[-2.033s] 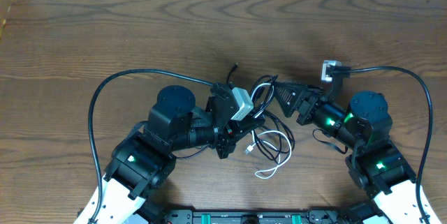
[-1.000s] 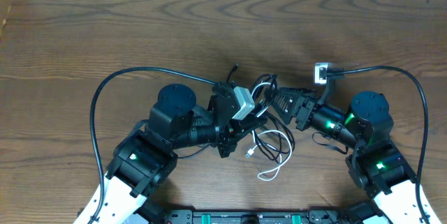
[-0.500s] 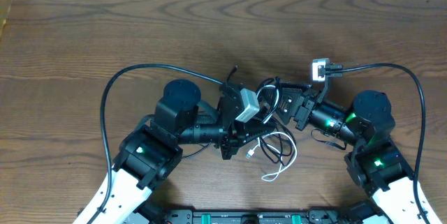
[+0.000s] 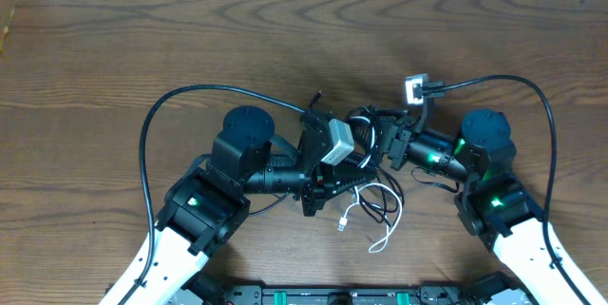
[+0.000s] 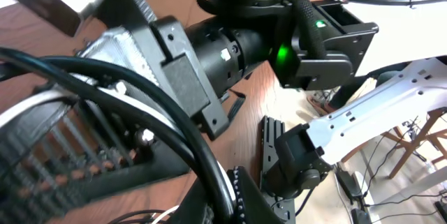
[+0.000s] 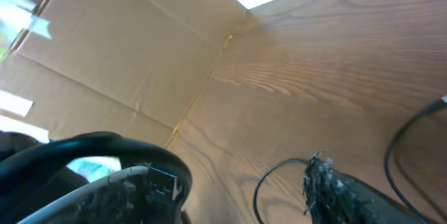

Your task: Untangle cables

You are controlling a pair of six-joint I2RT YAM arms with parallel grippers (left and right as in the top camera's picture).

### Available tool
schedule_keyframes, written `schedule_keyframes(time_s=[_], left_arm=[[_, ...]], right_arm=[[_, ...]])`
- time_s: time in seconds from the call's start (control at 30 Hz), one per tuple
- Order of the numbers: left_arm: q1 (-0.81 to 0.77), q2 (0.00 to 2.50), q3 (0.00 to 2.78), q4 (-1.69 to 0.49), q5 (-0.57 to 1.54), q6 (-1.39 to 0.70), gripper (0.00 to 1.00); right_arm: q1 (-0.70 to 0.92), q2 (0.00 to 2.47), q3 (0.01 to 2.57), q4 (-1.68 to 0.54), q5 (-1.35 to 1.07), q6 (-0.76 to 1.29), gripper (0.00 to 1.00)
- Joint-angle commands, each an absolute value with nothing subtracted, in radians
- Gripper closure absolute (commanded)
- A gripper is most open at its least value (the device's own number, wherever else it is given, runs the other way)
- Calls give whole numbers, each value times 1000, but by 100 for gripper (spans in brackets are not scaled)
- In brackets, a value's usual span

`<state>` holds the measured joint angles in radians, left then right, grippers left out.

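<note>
The tangled cables lie between the two arms: the black cable loops on the table and the white cable trails toward the front. My left gripper is shut on the black cable, with a strip of white cable pinched beside it. Lifted cable loops rise between the two grippers. My right gripper is open, close against the left one and these loops. One of its fingers shows in the right wrist view, with a thin black cable loop beside it.
Thick black camera cables arc from each wrist box over the table. The right arm's body fills the left wrist view. A cardboard wall stands at the table's far left edge.
My right arm has moved left until its gripper is against the left gripper and the raised loops. The left gripper shifted slightly right with the cables, and the white end slid toward the front.
</note>
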<state>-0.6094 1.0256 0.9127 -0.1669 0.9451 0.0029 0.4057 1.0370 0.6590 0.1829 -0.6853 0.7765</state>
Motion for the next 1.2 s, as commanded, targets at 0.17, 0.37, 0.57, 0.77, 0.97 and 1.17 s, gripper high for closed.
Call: schedule_keyframes(time_s=[0.17, 0.37, 0.57, 0.77, 0.97, 1.17], left_arm=[[-607, 1025, 915, -159, 905, 6, 92], [-603, 1025, 915, -170, 767, 6, 93], [-549, 1025, 915, -171, 739, 5, 92], [-464, 1025, 915, -171, 739, 5, 92], [-382, 1025, 915, -170, 739, 2, 92], [-336, 1025, 915, -170, 739, 1, 92]], right_arm=[[419, 1046, 658, 183, -734, 761, 81], [412, 1045, 658, 183, -794, 760, 99], [393, 1045, 658, 183, -850, 746, 99], [377, 1045, 658, 183, -883, 746, 98], [377, 1045, 658, 183, -929, 732, 94], [377, 1045, 658, 183, -972, 715, 92]])
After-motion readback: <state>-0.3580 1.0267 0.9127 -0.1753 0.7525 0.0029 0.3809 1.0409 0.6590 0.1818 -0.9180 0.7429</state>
